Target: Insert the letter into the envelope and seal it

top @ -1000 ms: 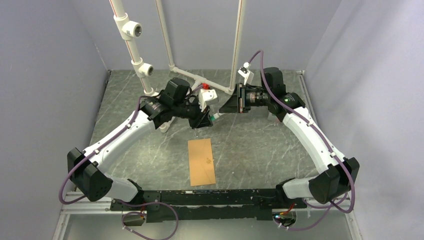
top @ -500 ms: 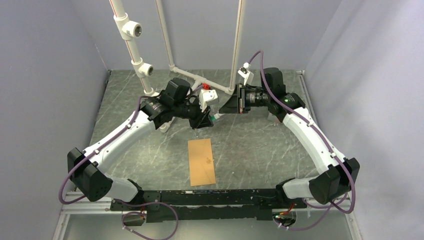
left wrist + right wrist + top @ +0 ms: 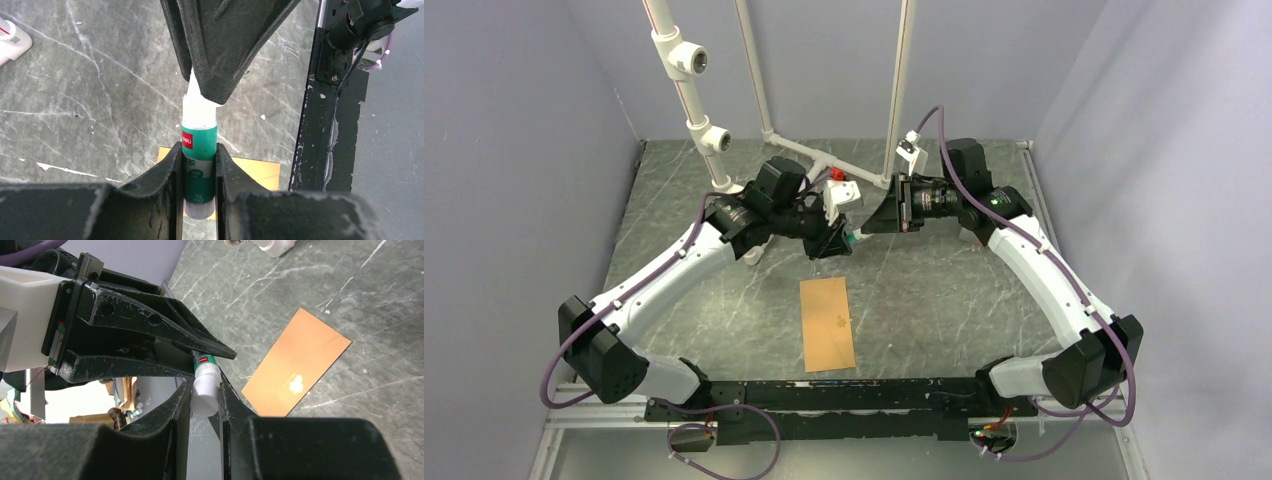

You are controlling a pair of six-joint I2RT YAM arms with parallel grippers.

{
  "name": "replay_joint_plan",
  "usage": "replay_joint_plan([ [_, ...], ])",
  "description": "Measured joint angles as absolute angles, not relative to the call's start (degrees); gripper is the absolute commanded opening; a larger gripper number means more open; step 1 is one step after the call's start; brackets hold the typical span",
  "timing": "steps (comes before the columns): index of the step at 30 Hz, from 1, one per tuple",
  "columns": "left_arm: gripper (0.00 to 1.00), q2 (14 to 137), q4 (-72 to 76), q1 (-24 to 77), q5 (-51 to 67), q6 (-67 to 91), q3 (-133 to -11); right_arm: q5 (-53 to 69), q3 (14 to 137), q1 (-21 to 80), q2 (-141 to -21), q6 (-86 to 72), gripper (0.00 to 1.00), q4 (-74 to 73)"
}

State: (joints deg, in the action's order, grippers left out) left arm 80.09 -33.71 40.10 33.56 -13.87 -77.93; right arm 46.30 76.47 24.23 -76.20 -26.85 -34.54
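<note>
Kraft-brown envelope (image 3: 828,324) lies flat on the table (image 3: 924,290) in the top view, near the middle and just ahead of the arm bases. Its long axis runs near to far, the far end leaning a touch left. It reads as a plain rectangle with a small mark at its centre. Can't tell which way the flap faces, or whether anything is inside. Table is grey-green marbled stone, with pale lilac walls (image 3: 514,150) on three sides and a white pipe frame (image 3: 694,120) at the back. Above and beyond the envelope the left gripper (image 3: 832,240) and right gripper (image 3: 869,222) meet tip to tip over a glue stick (image 3: 852,237), well clear of the paper.

Left wrist view: the left gripper (image 3: 198,150) is clamped on the green-labelled body of the glue stick (image 3: 199,165), both fingers pressed on its sides. The right gripper (image 3: 210,85) comes in from the top and covers the white end. A strip of envelope (image 3: 250,172) shows beneath, on the marbled table (image 3: 75,100). Black rail (image 3: 320,125) stands on the right.

Right wrist view: the right gripper (image 3: 204,390) is closed on the white cap (image 3: 205,397) of the glue stick (image 3: 204,361). The left gripper (image 3: 212,362) grips the green part just beyond it. The envelope (image 3: 295,370) lies on the table (image 3: 300,280) to the right, running diagonally across this view, with a bright glare spot on it.
</note>
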Motion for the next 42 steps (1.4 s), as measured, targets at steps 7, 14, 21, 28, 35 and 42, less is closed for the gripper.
replay_joint_plan([
  [7, 0.03, 80.07, -33.95, 40.21, 33.56, -13.87, -77.93, 45.89, 76.55, 24.67, -76.58, -26.30, 0.00, -34.83],
  [14, 0.02, 79.42, -34.09, 40.21, 33.54, -13.91, -77.93, 46.59, 76.27, 24.82, -76.62, -27.14, 0.00, -33.34],
  [21, 0.03, 73.60, -27.94, 40.56, 35.31, -20.21, -69.73, 51.99, 72.40, 25.98, -76.34, -29.95, 0.00, -29.28],
  [28, 0.03, 71.22, -27.16, 40.62, 35.88, -23.33, -66.67, 52.99, 70.63, 27.81, -76.36, -31.64, 0.00, -27.31],
  [35, 0.02, 73.97, -31.86, 40.62, 34.63, -27.62, -69.54, 49.45, 70.41, 29.39, -77.78, -32.91, 0.00, -27.99],
  [42, 0.02, 76.77, -35.53, 40.60, 32.91, -29.41, -71.75, 43.92, 68.58, 30.72, -77.62, -37.04, 0.00, -26.24],
])
